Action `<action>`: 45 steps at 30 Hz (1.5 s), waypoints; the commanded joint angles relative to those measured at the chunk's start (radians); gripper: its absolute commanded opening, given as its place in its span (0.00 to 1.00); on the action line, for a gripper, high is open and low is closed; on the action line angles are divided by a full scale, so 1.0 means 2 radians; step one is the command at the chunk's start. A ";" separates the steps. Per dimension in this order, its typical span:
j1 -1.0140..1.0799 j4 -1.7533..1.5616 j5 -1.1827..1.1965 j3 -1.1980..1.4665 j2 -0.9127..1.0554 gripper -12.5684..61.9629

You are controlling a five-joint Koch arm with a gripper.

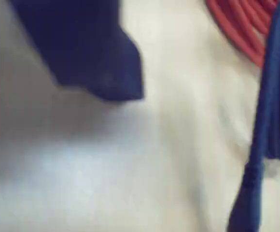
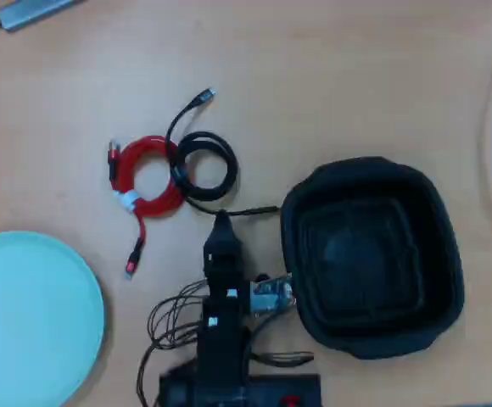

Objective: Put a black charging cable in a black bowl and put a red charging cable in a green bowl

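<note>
My arm rises from the lower centre of the overhead view, and my hand (image 2: 220, 222) ends at a dark tip just below the black charging cable (image 2: 204, 167). Only one tip shows from above, and the wrist view is blurred, with one dark jaw at the upper left, so I cannot tell if my hand is released or clenched. I see nothing held in it.

The black charging cable lies as a small round coil just above my hand, a little to the left of its tip. One loose end runs up to a plug in the upper middle; the other runs right, past my fingertip, toward the black bowl (image 2: 444, 254). The red charging cable (image 2: 144, 176) touches the black coil on its left side. In the wrist view the red coil (image 1: 239, 24) sits at the upper right, with a dark strand across it.

I judge the next move is a short reach straight up the frame. The black bowl stands empty at the right, the green bowl (image 2: 25, 314) empty at the lower left.
</note>
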 commanded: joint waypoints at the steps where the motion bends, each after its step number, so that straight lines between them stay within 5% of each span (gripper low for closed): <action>1: -0.094 0.561 0.058 -0.495 -0.235 0.84; 31: -0.120 0.627 0.123 -0.545 -0.227 0.85; 45: -0.196 0.719 0.131 -0.577 0.015 0.84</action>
